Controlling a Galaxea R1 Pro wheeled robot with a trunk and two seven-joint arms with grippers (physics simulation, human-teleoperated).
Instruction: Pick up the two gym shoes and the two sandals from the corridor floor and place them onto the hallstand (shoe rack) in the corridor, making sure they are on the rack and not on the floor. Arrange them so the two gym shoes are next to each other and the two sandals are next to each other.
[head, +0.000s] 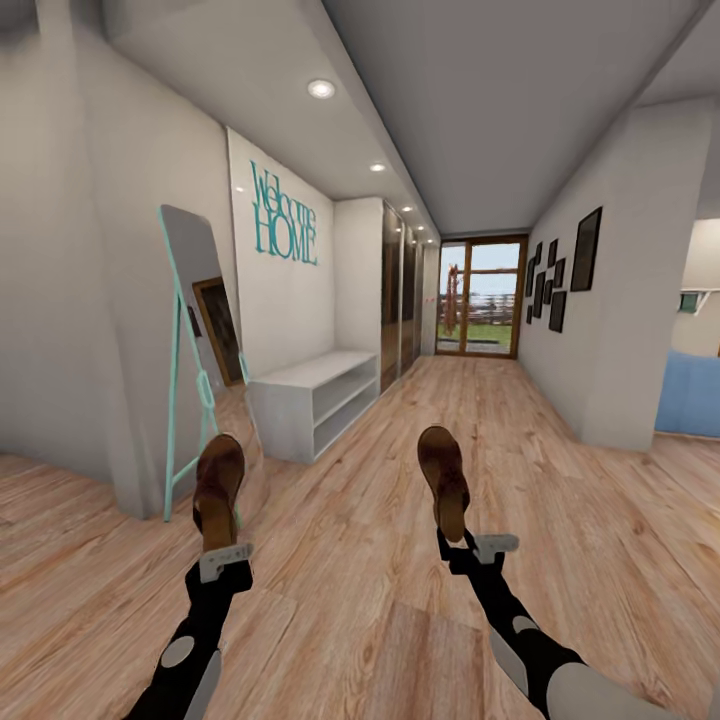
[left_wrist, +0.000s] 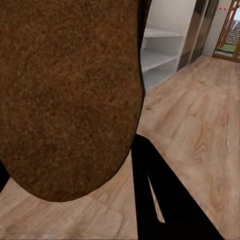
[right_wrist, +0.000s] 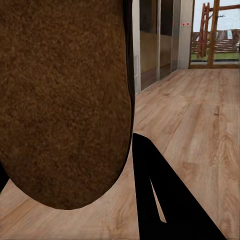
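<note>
Nearest to me, my left claw (head: 224, 558) is pinching one brown sandal (head: 219, 488) by its rear end, so the sandal stands up in front of the arm, above the corridor floor (head: 380, 560). In the left wrist view this sandal (left_wrist: 65, 95) covers most of the picture with its rough brown underside, and one dark finger (left_wrist: 165, 200) lies beside it.

My right claw (head: 470, 545) is pinching the second sandal (head: 444, 480) in the same manner, held upright and off the floor. In the right wrist view the second sandal (right_wrist: 62, 100) is very close to the camera, with a dark finger (right_wrist: 165, 200) next to it. The two sandals are well apart from each other, one on each side.

Further on the left, a tall mirror with a turquoise frame (head: 190, 360) leans at the wall corner. Just behind it stands the hallstand (head: 315, 390), a low light-grey unit with a flat top and open shelves; I see nothing lying on its top. On the wall above it are the turquoise letters "Welcome HOME" (head: 284, 215). After that come dark wardrobe doors (head: 398, 290). On the right wall hang black picture frames (head: 560, 275). At the far end of the corridor is a glass door with a wooden frame (head: 481, 297).
</note>
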